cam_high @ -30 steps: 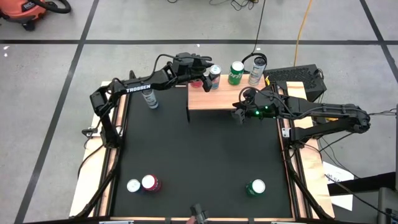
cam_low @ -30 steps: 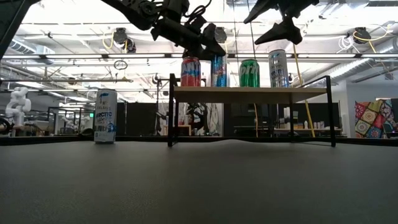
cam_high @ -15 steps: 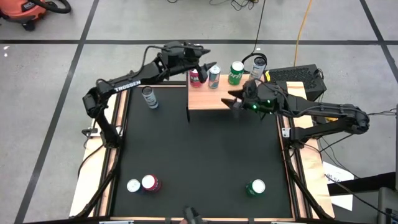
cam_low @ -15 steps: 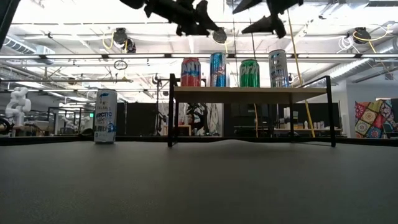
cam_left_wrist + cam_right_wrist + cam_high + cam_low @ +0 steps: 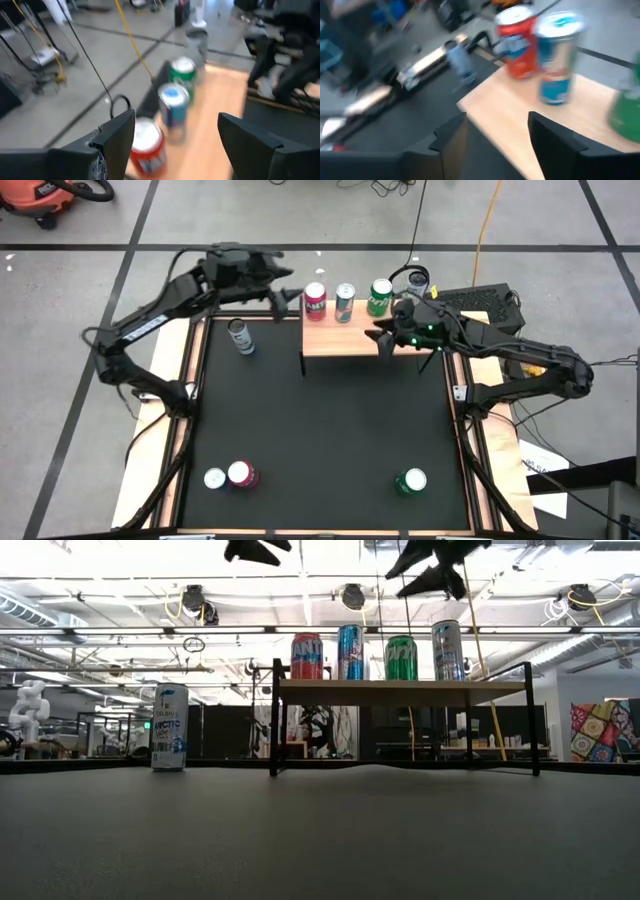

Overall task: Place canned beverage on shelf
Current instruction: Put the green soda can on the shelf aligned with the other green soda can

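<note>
The left gripper [image 5: 288, 288] and right gripper [image 5: 384, 332], both unclenched and empty, hover by the shelf [image 5: 350, 340] with 4 cans; next, approach the table can [image 5: 240, 336] slowly, upright.

The white-and-blue can [image 5: 169, 727] reads "ARCTIC"; some other labels are partly readable.

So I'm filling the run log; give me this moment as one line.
shelf: four cans upright | left gripper: open, empty, beside shelf | right gripper: open, empty, above shelf
</note>
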